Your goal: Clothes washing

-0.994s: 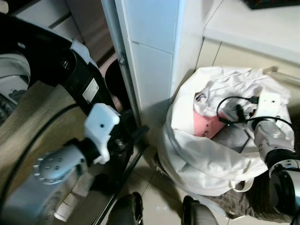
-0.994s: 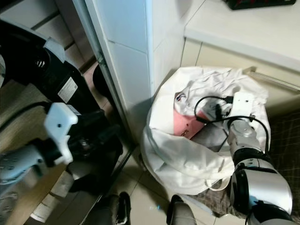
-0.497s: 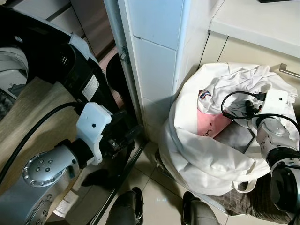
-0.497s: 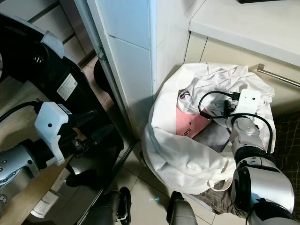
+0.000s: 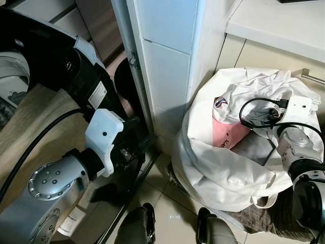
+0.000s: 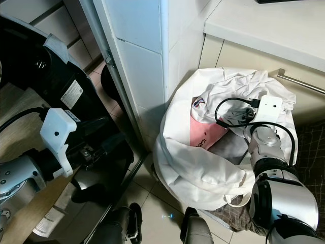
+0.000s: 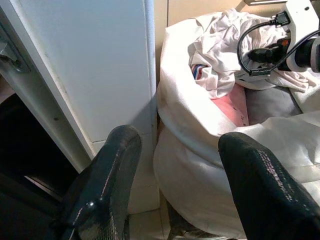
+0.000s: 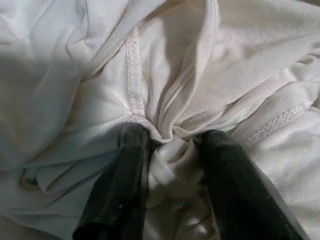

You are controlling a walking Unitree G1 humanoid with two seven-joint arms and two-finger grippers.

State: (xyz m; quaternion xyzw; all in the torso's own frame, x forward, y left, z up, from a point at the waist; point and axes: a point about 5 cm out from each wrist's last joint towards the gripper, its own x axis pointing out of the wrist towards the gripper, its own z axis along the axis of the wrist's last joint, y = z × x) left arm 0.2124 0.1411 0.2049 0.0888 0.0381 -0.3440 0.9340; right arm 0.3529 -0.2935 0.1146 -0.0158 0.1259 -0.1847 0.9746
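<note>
A white laundry bag (image 5: 223,173) stands on the floor at my right, stuffed with white clothes (image 5: 259,84), a pink garment (image 5: 226,134) and a grey one (image 5: 254,150). My right gripper (image 8: 172,135) reaches into the bag's top and is shut on a bunched fold of white garment (image 8: 165,100); its fingers (image 8: 127,165) pinch the cloth from both sides. My left gripper (image 7: 180,142) is open and holds nothing. It hangs low beside the tiled pillar, left of the bag, pointing toward it.
A white tiled pillar (image 5: 167,66) rises between the bag and a black appliance (image 5: 76,76) on the left. A wooden surface (image 5: 35,122) lies below it. A cabinet with a metal handle (image 5: 315,77) stands behind the bag. A dark mat (image 5: 264,218) lies under the bag.
The camera tilted a little a second ago. My left gripper has edged slightly toward the bag. The right gripper has stayed in the bag on the white cloth.
</note>
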